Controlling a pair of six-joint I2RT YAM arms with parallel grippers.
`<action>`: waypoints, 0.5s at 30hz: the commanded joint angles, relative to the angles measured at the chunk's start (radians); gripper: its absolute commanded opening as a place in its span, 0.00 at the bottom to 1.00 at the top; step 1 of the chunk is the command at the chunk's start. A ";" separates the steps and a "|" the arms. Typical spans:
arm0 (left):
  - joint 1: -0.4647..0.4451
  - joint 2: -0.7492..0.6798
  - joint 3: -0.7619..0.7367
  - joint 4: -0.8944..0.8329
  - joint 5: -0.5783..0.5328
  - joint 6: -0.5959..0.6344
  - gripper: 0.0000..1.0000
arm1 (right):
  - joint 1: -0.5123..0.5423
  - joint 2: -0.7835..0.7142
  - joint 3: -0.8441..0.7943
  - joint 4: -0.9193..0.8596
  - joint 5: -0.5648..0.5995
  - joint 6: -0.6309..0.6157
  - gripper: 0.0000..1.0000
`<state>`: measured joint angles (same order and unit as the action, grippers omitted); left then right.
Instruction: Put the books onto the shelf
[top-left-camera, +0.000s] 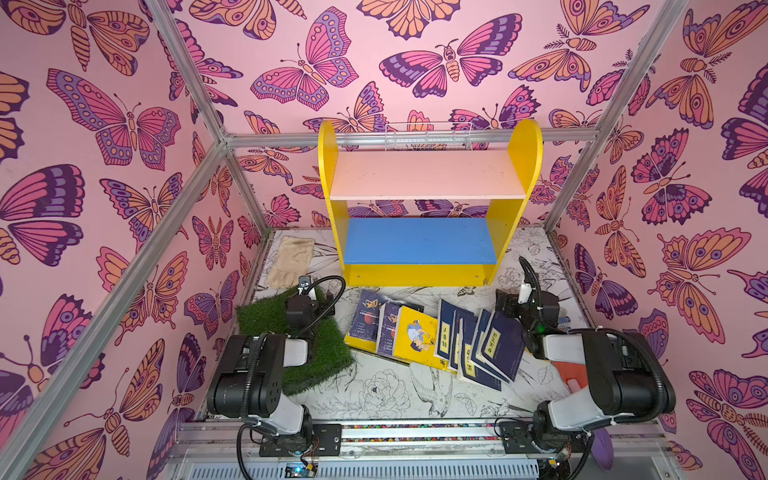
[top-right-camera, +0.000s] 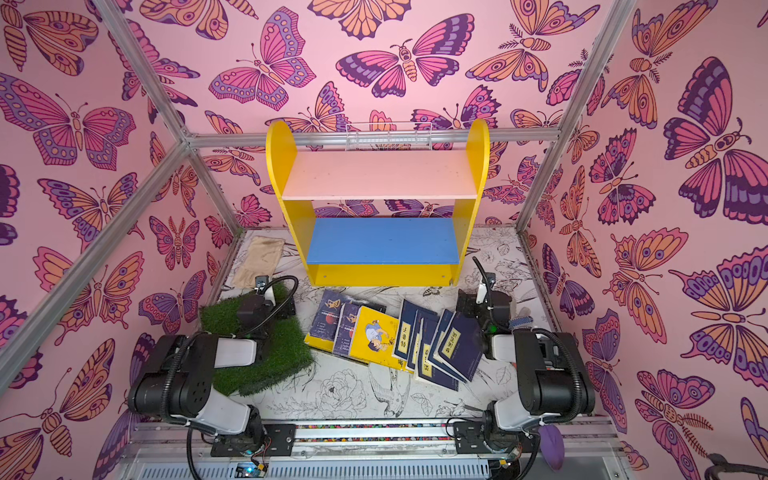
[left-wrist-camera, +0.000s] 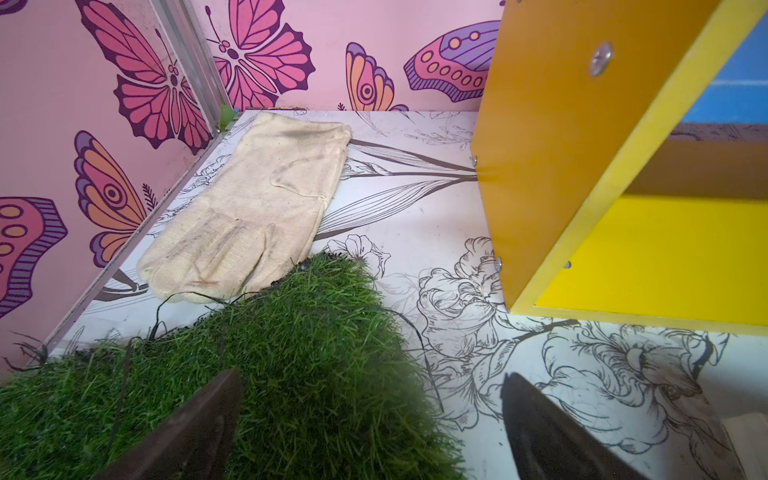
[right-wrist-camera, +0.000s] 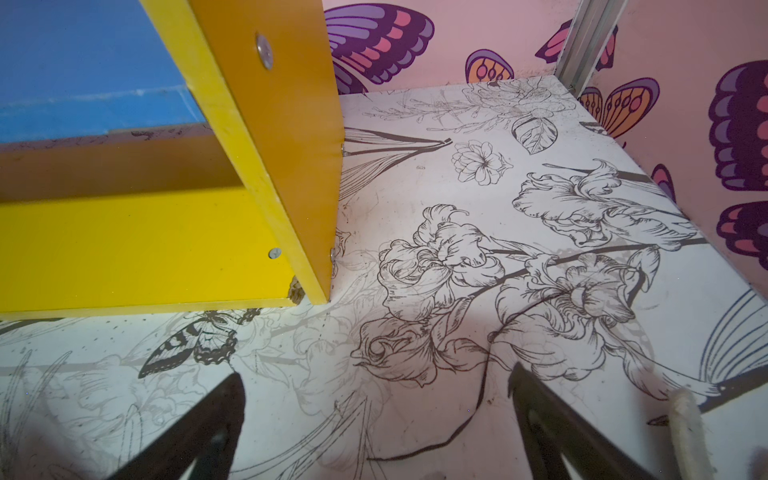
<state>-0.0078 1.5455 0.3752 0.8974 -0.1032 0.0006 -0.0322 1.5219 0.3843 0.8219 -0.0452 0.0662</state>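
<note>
The books (top-left-camera: 432, 336) (top-right-camera: 395, 338) lie fanned flat on the table in front of the shelf: dark blue ones (top-left-camera: 368, 318), a yellow one (top-left-camera: 415, 334) and several navy ones (top-left-camera: 482, 345). The shelf (top-left-camera: 328, 166) (top-right-camera: 469, 166) stands at the back, its pink (top-left-camera: 428, 174) and blue (top-left-camera: 419, 241) boards bare. My left gripper (top-left-camera: 326, 297) (left-wrist-camera: 372, 376) hovers open over the turf's edge, left of the books. Right of the pile, my right gripper (top-left-camera: 505, 301) (right-wrist-camera: 375, 374) is open above bare table. Both wrist views show the shelf's lower corners (left-wrist-camera: 540, 166) (right-wrist-camera: 266, 124) but no books.
A green turf square (top-left-camera: 316, 353) (left-wrist-camera: 249, 374) lies under the left arm, a beige glove (top-left-camera: 291, 259) (left-wrist-camera: 257, 199) behind it. A white wire basket (top-left-camera: 428, 135) hangs behind the shelf. An orange-red object (top-left-camera: 571, 372) sits under the right arm.
</note>
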 joint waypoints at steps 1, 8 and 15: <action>-0.004 0.007 -0.015 0.034 0.036 0.028 0.99 | -0.001 -0.005 0.017 0.005 0.002 -0.011 1.00; -0.009 0.005 -0.015 0.035 0.037 0.029 0.99 | -0.007 -0.005 0.017 0.006 -0.008 -0.008 1.00; 0.003 0.008 -0.006 0.021 0.042 0.019 0.99 | -0.036 -0.002 0.012 0.023 -0.068 0.004 0.99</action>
<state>-0.0113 1.5455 0.3752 0.8978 -0.0746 0.0185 -0.0631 1.5219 0.3843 0.8257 -0.0841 0.0677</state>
